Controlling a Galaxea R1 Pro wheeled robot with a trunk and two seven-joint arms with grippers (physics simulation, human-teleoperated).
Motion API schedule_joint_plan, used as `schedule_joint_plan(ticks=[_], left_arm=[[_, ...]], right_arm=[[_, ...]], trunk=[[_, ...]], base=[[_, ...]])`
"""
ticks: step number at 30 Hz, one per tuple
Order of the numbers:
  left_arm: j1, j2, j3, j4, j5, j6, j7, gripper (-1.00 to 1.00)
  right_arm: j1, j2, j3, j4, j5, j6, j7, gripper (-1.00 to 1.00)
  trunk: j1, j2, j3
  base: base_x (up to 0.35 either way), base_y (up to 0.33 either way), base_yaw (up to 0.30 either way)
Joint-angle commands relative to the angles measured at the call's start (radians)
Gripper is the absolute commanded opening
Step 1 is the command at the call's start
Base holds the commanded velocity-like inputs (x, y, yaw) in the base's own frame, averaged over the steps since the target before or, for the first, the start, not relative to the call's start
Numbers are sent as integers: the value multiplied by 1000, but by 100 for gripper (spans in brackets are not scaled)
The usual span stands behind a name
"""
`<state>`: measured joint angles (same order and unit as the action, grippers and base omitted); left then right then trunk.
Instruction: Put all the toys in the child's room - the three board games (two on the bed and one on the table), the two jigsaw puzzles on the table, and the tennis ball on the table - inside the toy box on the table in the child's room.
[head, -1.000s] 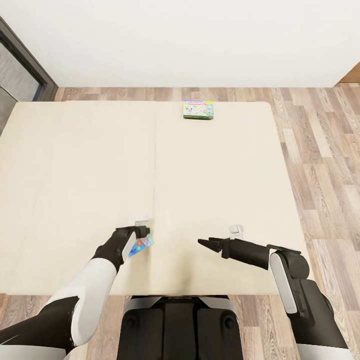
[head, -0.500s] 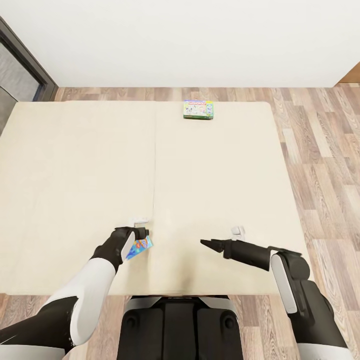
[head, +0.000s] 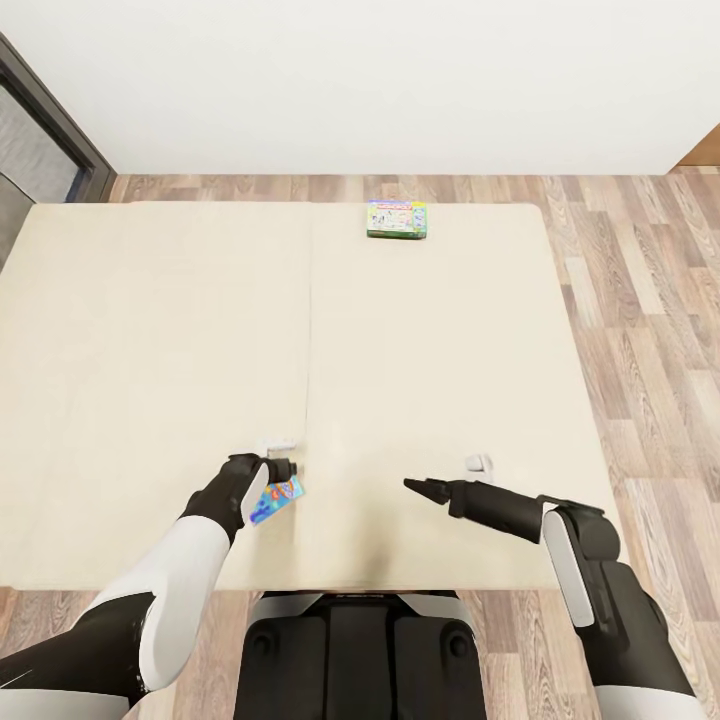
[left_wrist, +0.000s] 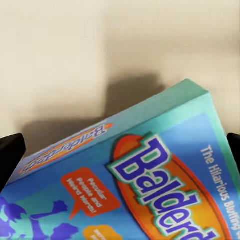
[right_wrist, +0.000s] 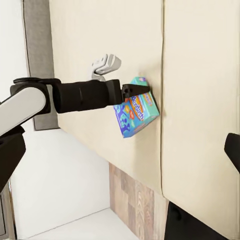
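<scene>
Now the left gripper (head: 283, 470) has its fingers shut on the blue game box (head: 277, 497), and the box is lifted just off the bed (head: 430, 350), near the robot's edge. In the left wrist view the blue game box (left_wrist: 135, 185) sits between the two dark finger tips, and it is tilted, with one corner lower than the rest. From the right wrist view you can see the box (right_wrist: 136, 107) hanging from the left gripper (right_wrist: 131, 91) by one edge.

The right gripper (head: 415, 486) is near, out over the bed, and it holds nothing. I cannot tell how wide its fingers are.

The green game box (head: 397, 219) lies flat at the far edge of the bed. It is well away from both arms, and a bit more on the right arm's side, so I think the right arm would reach it more easily.
</scene>
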<state>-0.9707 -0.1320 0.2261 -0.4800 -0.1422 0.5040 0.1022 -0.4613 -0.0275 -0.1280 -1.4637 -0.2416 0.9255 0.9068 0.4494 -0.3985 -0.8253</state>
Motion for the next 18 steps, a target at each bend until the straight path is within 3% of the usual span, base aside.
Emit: schedule_joint_plan(ticks=[1, 18], left_arm=[[0, -1, 7, -2, -11, 8, -3, 100], [0, -1, 7, -2, -11, 36, -6, 100]], right_arm=[[0, 0, -1, 5, 0, -9, 2, 100], [0, 0, -1, 23, -1, -32, 1, 100]], trunk=[[1, -2, -1], [1, -2, -1]], base=[[0, 0, 0], [0, 0, 0]])
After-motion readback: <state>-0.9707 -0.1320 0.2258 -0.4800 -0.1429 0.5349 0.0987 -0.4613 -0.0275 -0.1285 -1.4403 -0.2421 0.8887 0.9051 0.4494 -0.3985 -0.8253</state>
